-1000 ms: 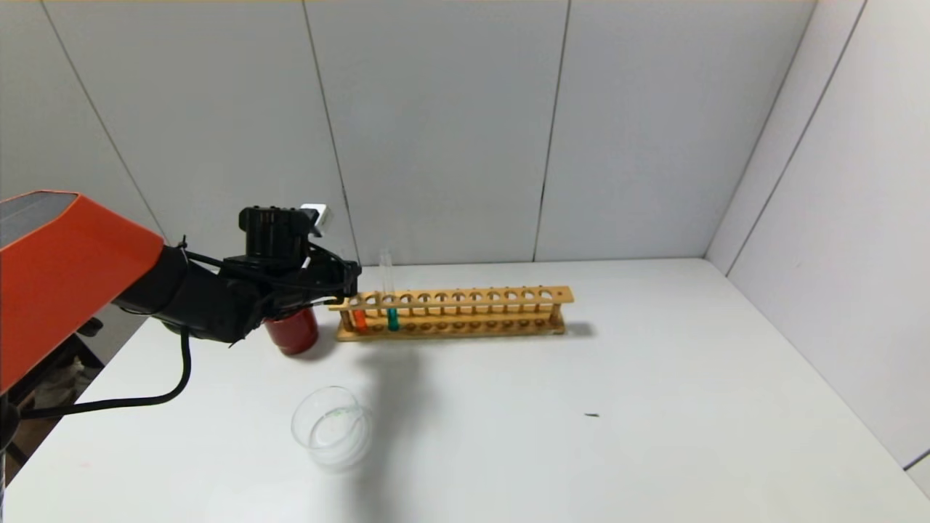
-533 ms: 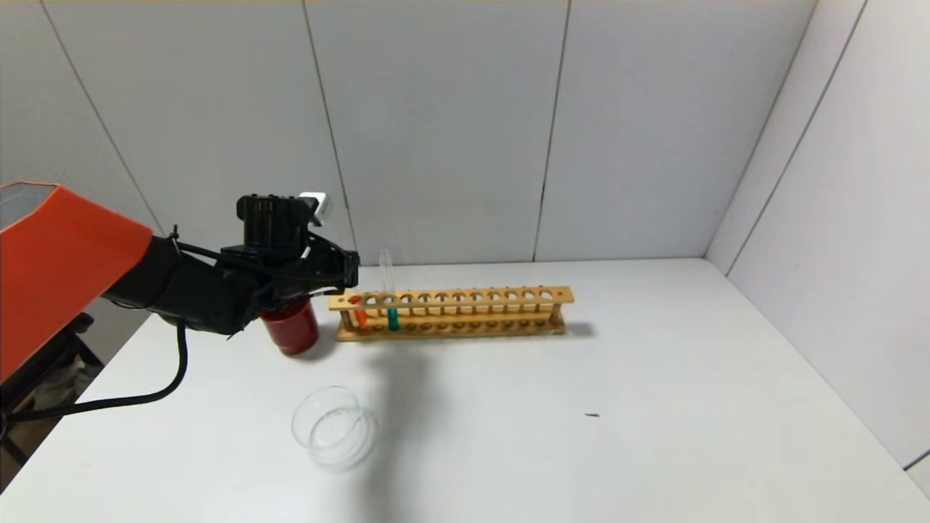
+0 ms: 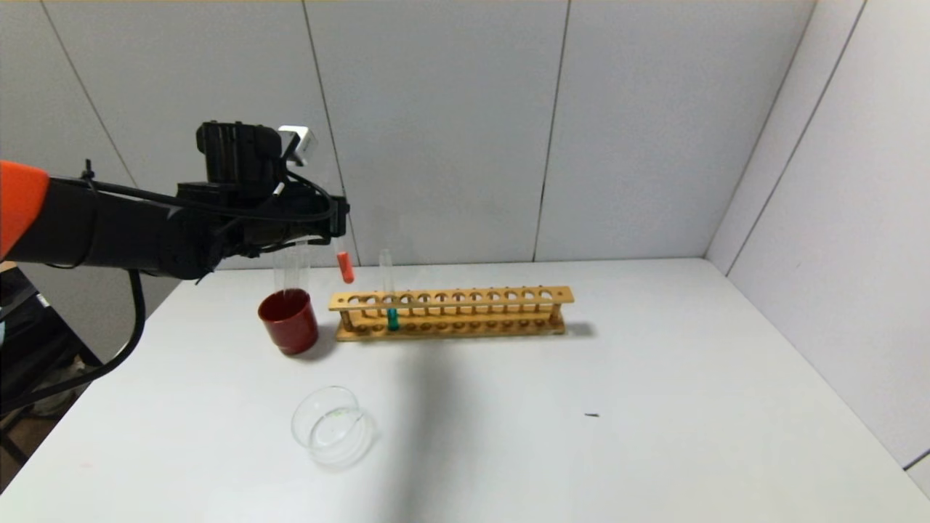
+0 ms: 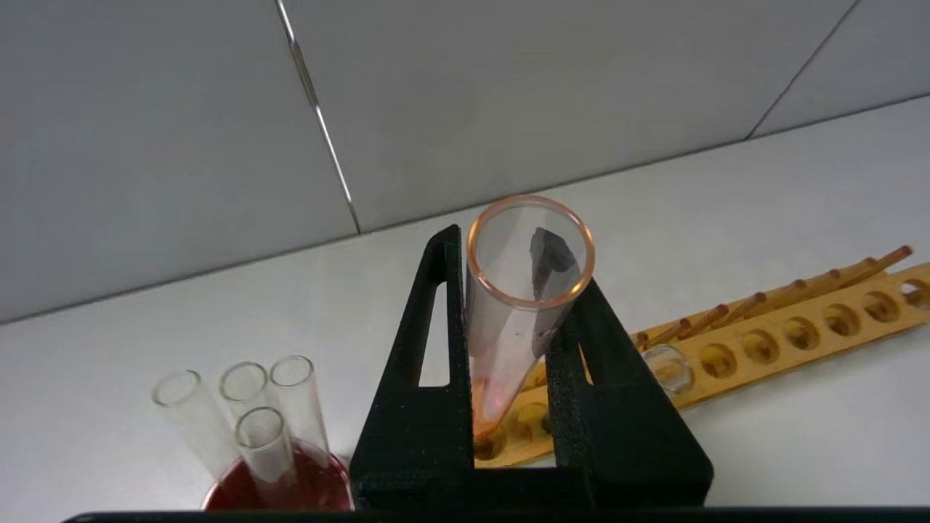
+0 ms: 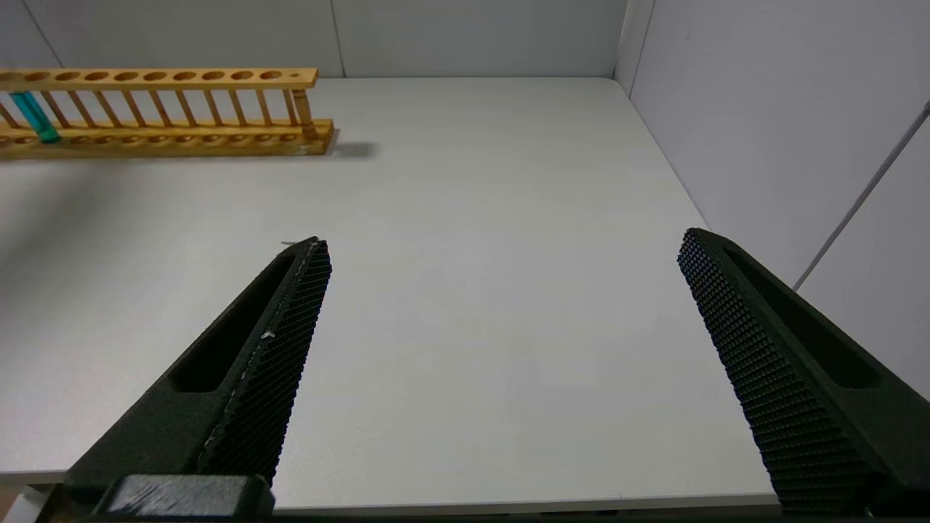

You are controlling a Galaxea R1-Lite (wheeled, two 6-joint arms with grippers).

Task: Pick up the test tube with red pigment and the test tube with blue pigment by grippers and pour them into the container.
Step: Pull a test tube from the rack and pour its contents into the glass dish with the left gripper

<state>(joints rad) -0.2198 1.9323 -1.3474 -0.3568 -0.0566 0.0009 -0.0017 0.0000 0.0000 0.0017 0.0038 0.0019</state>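
Note:
My left gripper (image 3: 336, 218) is shut on the test tube with red pigment (image 3: 345, 267) and holds it in the air above the left end of the wooden rack (image 3: 450, 312); its orange-red bottom hangs clear of the rack. In the left wrist view the tube (image 4: 519, 312) stands between the black fingers (image 4: 436, 349), mouth toward the camera. The test tube with blue pigment (image 3: 391, 312) stands in the rack, also in the right wrist view (image 5: 35, 116). The clear glass container (image 3: 333, 425) sits on the table in front. My right gripper (image 5: 501, 290) is open and empty over the right near table.
A dark red cup (image 3: 289, 319) holding several empty glass tubes (image 4: 269, 414) stands left of the rack. A small dark speck (image 3: 592, 415) lies on the white table (image 3: 654, 407). Grey walls close the back and right sides.
My left gripper has risen and drawn the red tube up out of the rack's left end hole. The blue tube, cup and dish have not moved.

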